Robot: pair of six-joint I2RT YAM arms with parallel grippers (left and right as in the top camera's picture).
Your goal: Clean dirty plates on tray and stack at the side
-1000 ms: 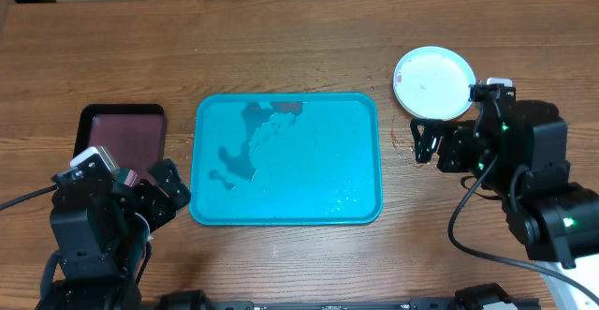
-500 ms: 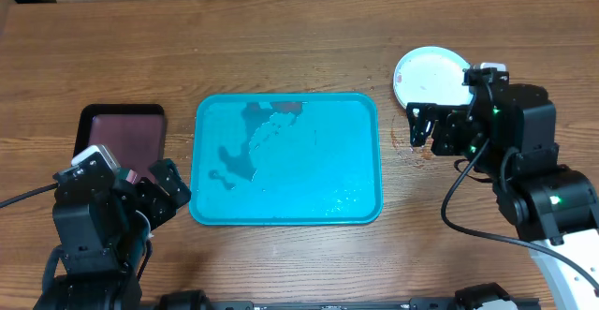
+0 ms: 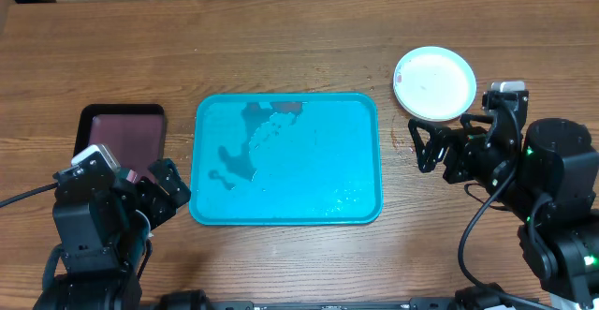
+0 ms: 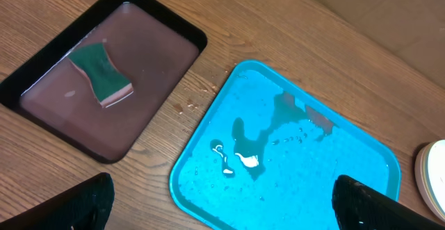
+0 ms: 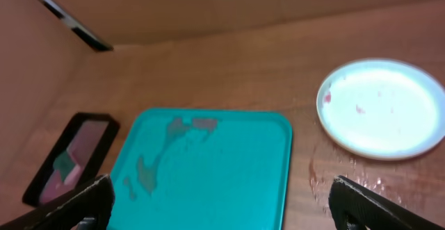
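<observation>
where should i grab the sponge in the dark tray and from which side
Grip the sponge across its pinched middle, coming straight down from above: it lies flat inside the dark tray, whose raised rim probably blocks a side approach.

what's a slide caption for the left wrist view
Sponge lies in the maroon tray, beside the wet, bare blue tray.

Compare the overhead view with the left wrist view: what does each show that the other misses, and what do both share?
Only overhead: the whole plate and the right gripper, open beside it. Only left wrist: the whole green sponge lying in the maroon tray. Both: the wet turquoise tray with no plates on it, the maroon tray and the wooden table.
</observation>
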